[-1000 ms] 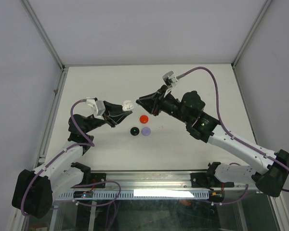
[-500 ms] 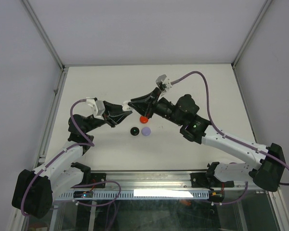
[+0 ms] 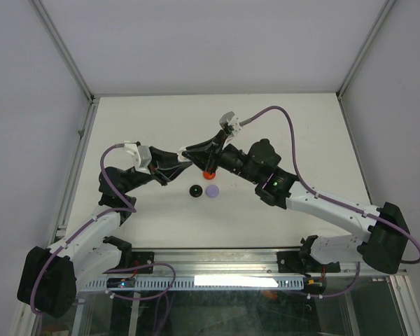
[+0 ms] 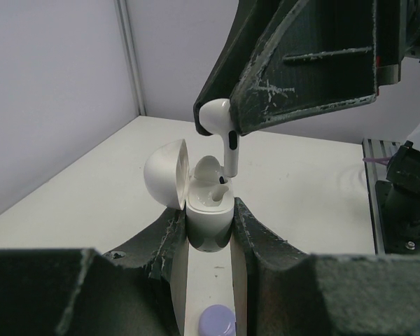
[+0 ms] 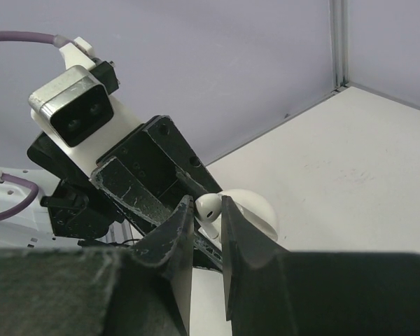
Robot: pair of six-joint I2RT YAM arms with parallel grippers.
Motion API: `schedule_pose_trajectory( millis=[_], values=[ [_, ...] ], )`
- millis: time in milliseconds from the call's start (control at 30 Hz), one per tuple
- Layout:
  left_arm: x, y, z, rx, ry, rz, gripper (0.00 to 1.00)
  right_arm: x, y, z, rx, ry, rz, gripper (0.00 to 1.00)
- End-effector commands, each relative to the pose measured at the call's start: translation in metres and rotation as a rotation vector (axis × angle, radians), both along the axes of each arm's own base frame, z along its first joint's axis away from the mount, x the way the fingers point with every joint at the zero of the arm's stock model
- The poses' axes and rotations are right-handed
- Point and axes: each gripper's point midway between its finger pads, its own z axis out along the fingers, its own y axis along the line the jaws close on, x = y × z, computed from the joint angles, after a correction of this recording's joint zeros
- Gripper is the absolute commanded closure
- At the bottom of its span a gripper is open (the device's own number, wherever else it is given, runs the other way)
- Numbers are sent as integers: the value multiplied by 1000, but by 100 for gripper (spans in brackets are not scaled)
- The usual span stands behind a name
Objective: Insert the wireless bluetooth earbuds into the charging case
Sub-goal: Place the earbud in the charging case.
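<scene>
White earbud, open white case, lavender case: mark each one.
white earbud (image 4: pixel 215 116), left wrist view, on its bulb.
open white case (image 4: pixel 208 224), left wrist view, on its base.
lavender case (image 3: pixel 212 190), top external view, on its lid.

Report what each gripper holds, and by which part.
Left gripper: open white charging case, clamped at its base. Right gripper: white earbud, pinched at its head end, stem hanging down.

Left arm (image 3: pixel 91 231) and right arm (image 3: pixel 322 205) stretched inward, left hand (image 4: pixel 210 222) clamped tight, right hand (image 5: pixel 207 218) pinched closed just above it
</scene>
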Motion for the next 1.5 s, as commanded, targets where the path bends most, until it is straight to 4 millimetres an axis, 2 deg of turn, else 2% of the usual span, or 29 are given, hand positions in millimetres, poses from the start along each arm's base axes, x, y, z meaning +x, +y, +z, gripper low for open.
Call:
schedule_pose_trajectory(
  millis=[0,467,933,1467],
  values=[
    [-11,1,17,-22,-77,-28,96,2,0,19,60,-58,-23,87],
    [-10,2,17,-29,-69,-21,96,3,-1,6,27,-46,-34,87],
    [-6,4,17,-42,-55,5,96,1,-11,6,34,-45,-68,87],
    [-2,7,18,-57,-54,38,97,3,-14,-4,-4,-1,-117,85]
  ],
)
